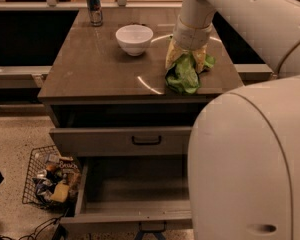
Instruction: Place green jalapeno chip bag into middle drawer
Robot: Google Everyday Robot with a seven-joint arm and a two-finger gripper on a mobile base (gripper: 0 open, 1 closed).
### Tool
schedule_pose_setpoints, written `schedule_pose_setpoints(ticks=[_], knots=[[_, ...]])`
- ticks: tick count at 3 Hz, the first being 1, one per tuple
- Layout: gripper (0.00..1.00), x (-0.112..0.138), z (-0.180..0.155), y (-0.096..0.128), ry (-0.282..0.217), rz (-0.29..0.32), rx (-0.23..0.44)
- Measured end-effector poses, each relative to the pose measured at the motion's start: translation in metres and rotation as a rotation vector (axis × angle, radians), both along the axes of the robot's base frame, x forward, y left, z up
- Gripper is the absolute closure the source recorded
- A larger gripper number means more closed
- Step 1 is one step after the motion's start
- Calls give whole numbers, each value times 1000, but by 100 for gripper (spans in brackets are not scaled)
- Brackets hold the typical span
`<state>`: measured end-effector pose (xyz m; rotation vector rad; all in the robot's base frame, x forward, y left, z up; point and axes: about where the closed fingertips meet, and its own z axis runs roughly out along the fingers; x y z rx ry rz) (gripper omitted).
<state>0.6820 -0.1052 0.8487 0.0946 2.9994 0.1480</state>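
Observation:
The green jalapeno chip bag point(182, 78) is crumpled at the right front of the brown countertop point(95, 64). My gripper point(186, 63) comes down from above, its yellowish fingers point(172, 54) standing on either side of the bag's top and pinching it. The bag hangs down from the fingers to the countertop near the front edge. The middle drawer point(135, 211) stands pulled out low in front of the cabinet, and nothing lies on the part of its grey floor that shows; my arm hides its right side.
A white bowl point(134, 38) sits on the counter left of the bag. A can point(94, 6) stands at the back left. The shallower drawer with a black bar handle point(146, 140) is slightly out above. A wire basket of snacks point(49, 176) sits on the floor at left.

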Motion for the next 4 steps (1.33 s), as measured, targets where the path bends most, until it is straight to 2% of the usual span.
schedule_pose_setpoints(ticks=[1, 2, 3, 4], knots=[[95, 1, -1, 0, 0, 0, 0], [100, 1, -1, 0, 0, 0, 0], [100, -2, 8, 2, -22, 23, 14], [100, -19, 28, -3, -97, 81, 57]])
